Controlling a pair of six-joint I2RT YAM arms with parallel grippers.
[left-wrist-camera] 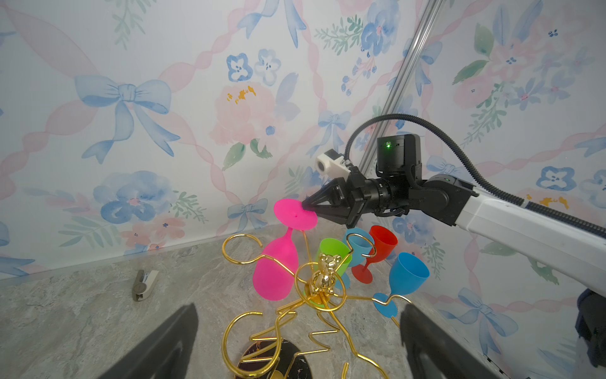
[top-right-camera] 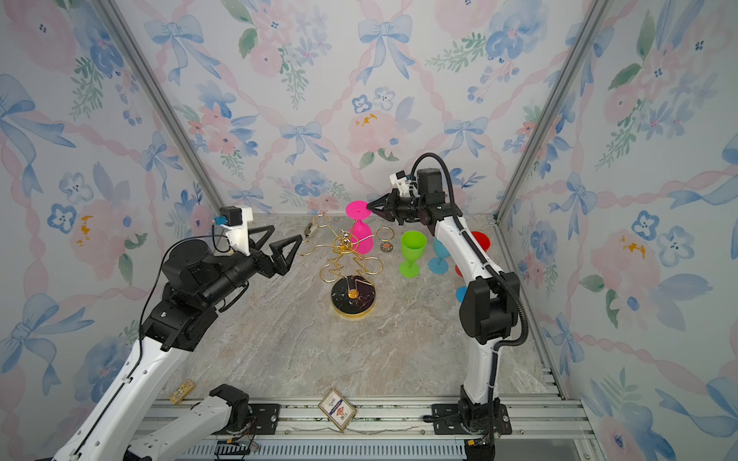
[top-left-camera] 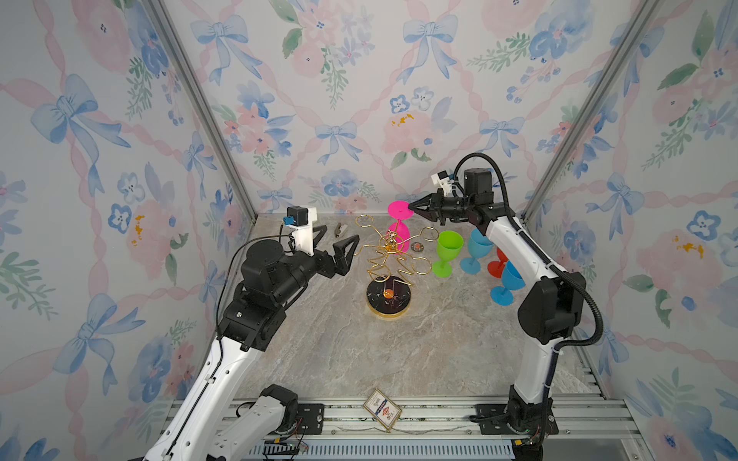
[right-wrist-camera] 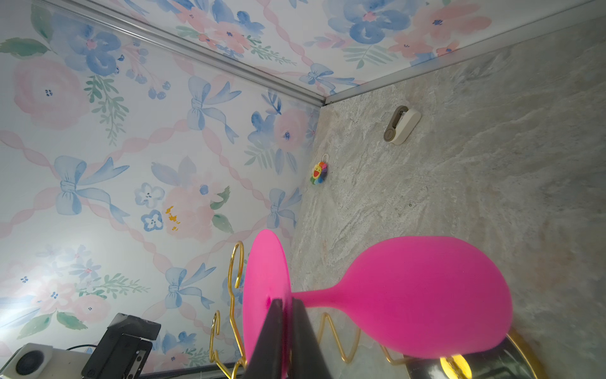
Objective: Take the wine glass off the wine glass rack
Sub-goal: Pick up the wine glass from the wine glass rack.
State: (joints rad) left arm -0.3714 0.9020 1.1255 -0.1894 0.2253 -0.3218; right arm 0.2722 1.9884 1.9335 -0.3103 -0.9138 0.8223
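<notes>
While the left fingers (top-left-camera: 346, 250) hang spread wide and empty at the left of the rack, they look free to steady it if needed. Wine glass rack (top-left-camera: 389, 305) stands mid-bench (top-left-camera: 359, 359), gold loops sticking out all round. Pink wine glass (top-left-camera: 402, 237) hangs bowl-down at its far side, tilted, stem seemingly still in a loop; cannot tell if clear. Right fingers (top-left-camera: 421, 207) are clamped on the edge of its foot disc. Best bet: slide the stem out through the loop's mouth slowly, since an edge pinch may let the glass swing or slip. Room: far wall close behind; green glass (top-left-camera: 449, 243), blue glasses (top-left-camera: 477, 245) and red glass (top-left-camera: 496, 266) crowd the right, so probably lift before going right; near bench is open.
</notes>
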